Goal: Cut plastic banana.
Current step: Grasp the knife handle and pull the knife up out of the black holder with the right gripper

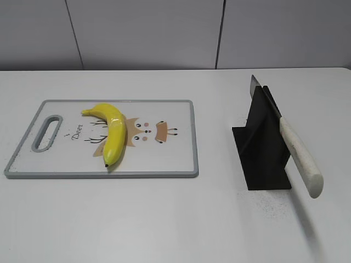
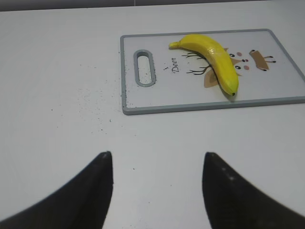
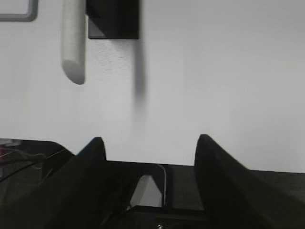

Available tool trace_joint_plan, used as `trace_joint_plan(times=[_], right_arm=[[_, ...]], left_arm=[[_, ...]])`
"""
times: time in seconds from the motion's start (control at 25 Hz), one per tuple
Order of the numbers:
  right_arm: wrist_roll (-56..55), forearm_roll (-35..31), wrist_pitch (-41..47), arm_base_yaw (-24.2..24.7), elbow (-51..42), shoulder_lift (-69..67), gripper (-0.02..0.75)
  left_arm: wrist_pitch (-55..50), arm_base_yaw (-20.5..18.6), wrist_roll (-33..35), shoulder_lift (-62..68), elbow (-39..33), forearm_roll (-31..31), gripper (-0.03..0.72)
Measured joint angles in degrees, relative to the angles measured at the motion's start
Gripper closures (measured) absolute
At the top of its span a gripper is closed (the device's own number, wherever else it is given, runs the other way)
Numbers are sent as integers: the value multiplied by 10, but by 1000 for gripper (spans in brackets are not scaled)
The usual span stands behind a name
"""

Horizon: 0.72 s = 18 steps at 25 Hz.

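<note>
The plastic banana (image 1: 112, 131) is glossy yellow and lies on a white cutting board (image 1: 175, 159) with a grey rim and a deer drawing. It also shows in the left wrist view (image 2: 212, 55), far ahead of my left gripper (image 2: 157, 160), which is open and empty over bare table. A knife with a white handle (image 1: 299, 156) rests slanted in a black stand (image 1: 263, 148) on the right. My right gripper (image 3: 148, 143) is open and empty near the table's front edge; the knife handle (image 3: 73, 43) lies ahead to its left. Neither gripper shows in the exterior view.
The cutting board (image 2: 286, 62) has a handle slot (image 2: 144, 67) at its left end. The black stand (image 3: 113, 19) sits beside the knife handle. Dark specks dot the white table. A grey wall stands behind.
</note>
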<state>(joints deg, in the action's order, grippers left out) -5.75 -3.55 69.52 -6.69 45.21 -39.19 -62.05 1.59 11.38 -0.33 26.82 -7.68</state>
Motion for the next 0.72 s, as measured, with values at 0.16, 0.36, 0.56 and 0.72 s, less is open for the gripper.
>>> trace_joint_plan(times=[0.16,0.36,0.56,0.72], right_arm=[[0,-52,0,0,21,-73,255],[16,-118,1,-2,55,-158,245],[24,-125,1,-34,105,-246,243],[25,-125,0,-65,145,-309,241]], left_arm=[[0,0,0,0,0,0,99],[0,0,0,0,0,0,99],[0,0,0,0,0,0,99],[0,0,0,0,0,0,99]])
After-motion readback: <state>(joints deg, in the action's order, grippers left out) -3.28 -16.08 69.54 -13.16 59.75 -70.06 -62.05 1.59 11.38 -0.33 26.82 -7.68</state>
